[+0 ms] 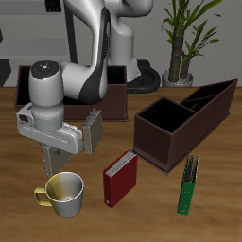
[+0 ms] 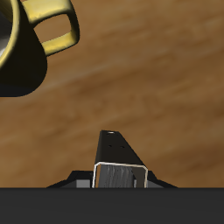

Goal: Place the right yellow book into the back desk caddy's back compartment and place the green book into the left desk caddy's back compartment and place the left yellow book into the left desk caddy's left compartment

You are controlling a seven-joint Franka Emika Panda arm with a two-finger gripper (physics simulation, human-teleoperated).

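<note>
Exterior view shows you the right yellow book (image 1: 93, 130) pinched in your gripper (image 1: 87, 132), lifted off the table (image 1: 217, 213) above the yellow mug (image 1: 62, 192). Behind it sits the back desk caddy (image 1: 115, 102). Off to the side you see the left desk caddy (image 1: 184, 121), the red book (image 1: 120, 179) and the green book (image 1: 189, 181).

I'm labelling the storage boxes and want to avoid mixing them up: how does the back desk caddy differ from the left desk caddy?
The back desk caddy sits square to the table, while the left desk caddy is skewed. The back caddy stands farther back and is largely hidden behind the arm, while the left caddy is nearer the front edge in full view. The left caddy's dividers show, but the back caddy's do not. Both are dark brown, open-topped boxes.
</note>
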